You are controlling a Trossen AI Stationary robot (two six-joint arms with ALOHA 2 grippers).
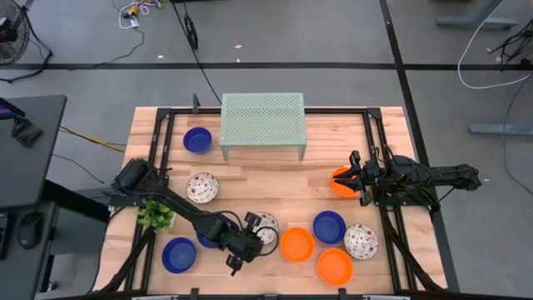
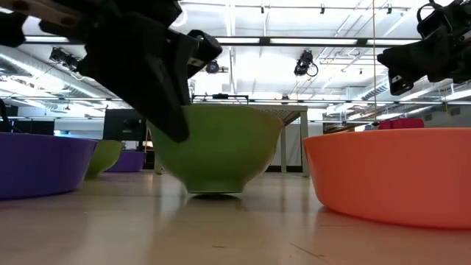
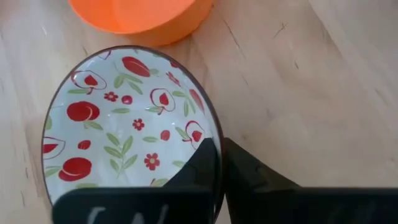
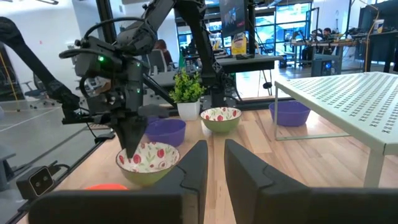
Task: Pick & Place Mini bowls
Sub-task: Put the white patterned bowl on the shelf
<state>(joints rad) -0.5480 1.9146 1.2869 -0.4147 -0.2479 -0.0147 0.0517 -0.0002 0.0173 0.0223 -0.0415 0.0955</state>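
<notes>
Several mini bowls stand on the wooden table: blue ones (image 1: 197, 139), orange ones (image 1: 296, 244) and white ones with a red fruit pattern (image 1: 202, 187). My left gripper (image 1: 253, 237) reaches down near the front edge and is shut on one patterned bowl (image 3: 124, 124), green outside (image 2: 217, 147), whose foot (image 2: 213, 193) rests on the table. My right gripper (image 1: 356, 177) waits at the right side next to an orange bowl (image 1: 338, 182). Its fingers (image 4: 214, 165) stand a narrow gap apart with nothing between them. My left gripper holds the patterned bowl by its rim (image 3: 217, 146), on the side toward the table's left and near edge. One finger (image 3: 196, 165) is inside the bowl and the other (image 3: 255, 171) outside. The fingers slant down from the table's left. The bowl stands upright on the table.
A pale green mesh stand (image 1: 262, 125) stands at the far middle and a small potted plant (image 1: 156, 216) by the left arm. An orange bowl (image 1: 296, 244), a blue one (image 1: 329, 226) and another blue one (image 1: 179, 254) lie close around the held bowl.
</notes>
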